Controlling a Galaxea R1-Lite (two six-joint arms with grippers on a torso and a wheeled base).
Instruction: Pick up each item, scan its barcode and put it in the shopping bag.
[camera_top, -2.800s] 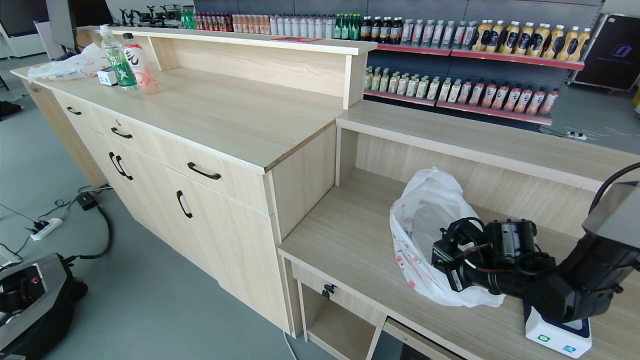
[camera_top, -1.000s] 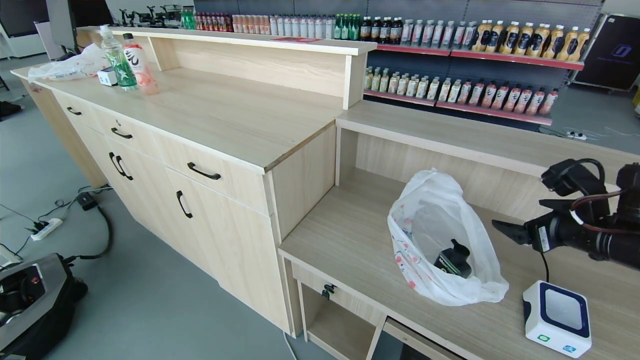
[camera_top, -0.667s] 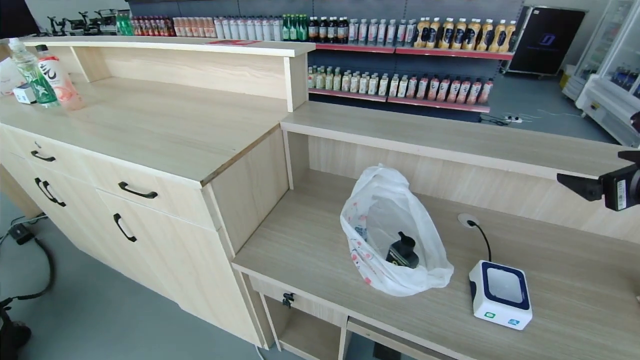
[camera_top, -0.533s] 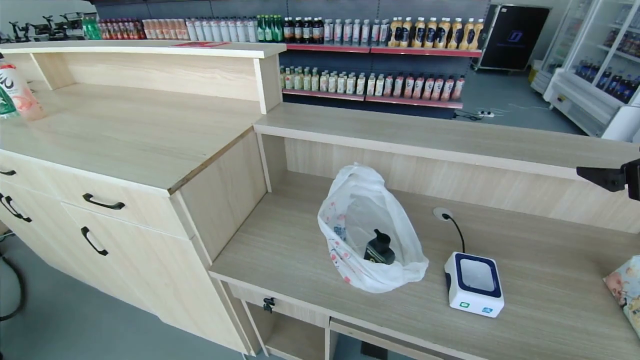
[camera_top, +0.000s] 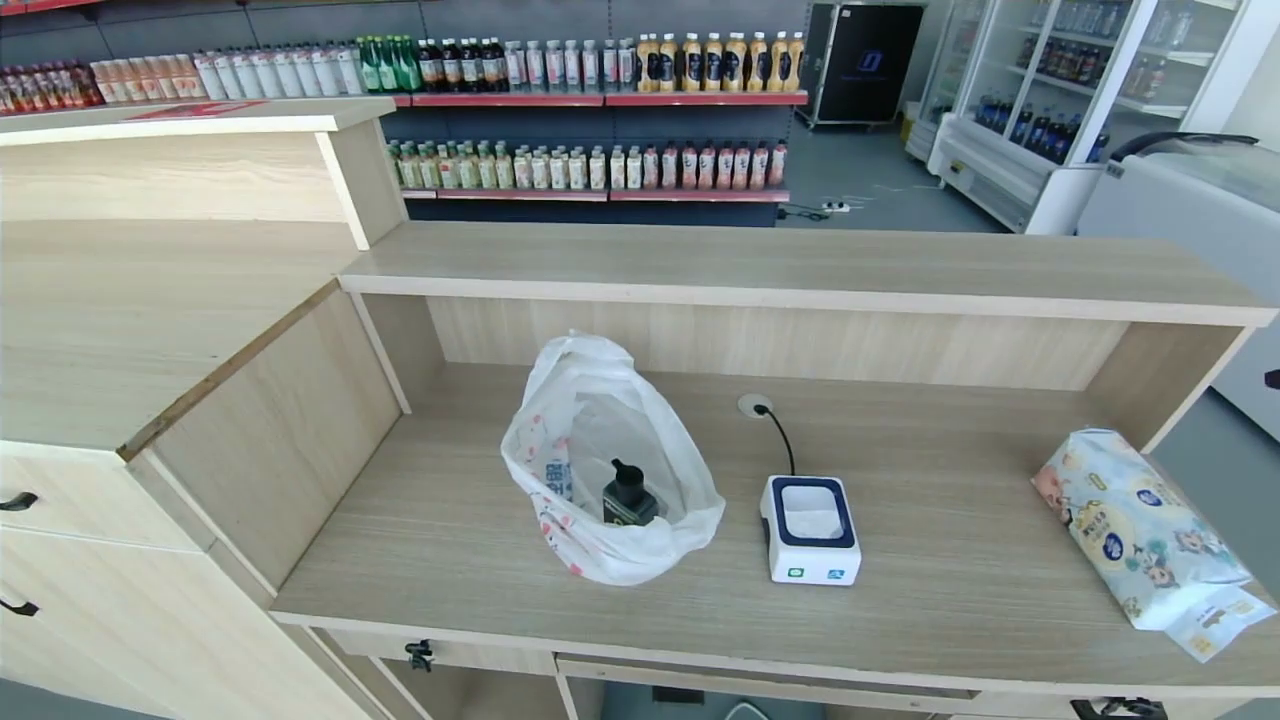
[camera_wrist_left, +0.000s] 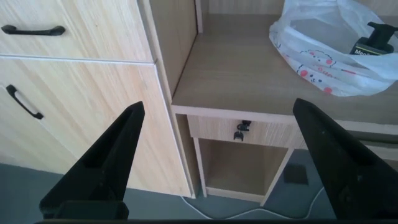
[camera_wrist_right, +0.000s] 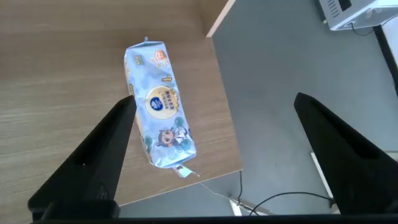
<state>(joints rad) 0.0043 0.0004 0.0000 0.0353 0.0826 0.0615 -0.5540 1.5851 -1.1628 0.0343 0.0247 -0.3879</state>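
Bag (camera_top: 600, 400): on counter (camera_top: 900, 420), black bottle (camera_top: 628, 497) inside.
Scanner (camera_top: 810, 515): 3 o'clock from bag.
Left tool (camera_wrist_left: 217, 106): wide open, empty.
Right tool (camera_wrist_right: 214, 99): wide open, empty, above pack (camera_wrist_right: 158, 109).

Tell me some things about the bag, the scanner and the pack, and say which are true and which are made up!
1. A black bottle is in the bag. True.
2. The scanner sits inside the bag. False: it stands on the counter beside the bag.
3. The pack lies on the counter. True.
4. The right gripper holds the pack. False: it is open and empty, apart from the pack.
5. The left gripper is open. True.
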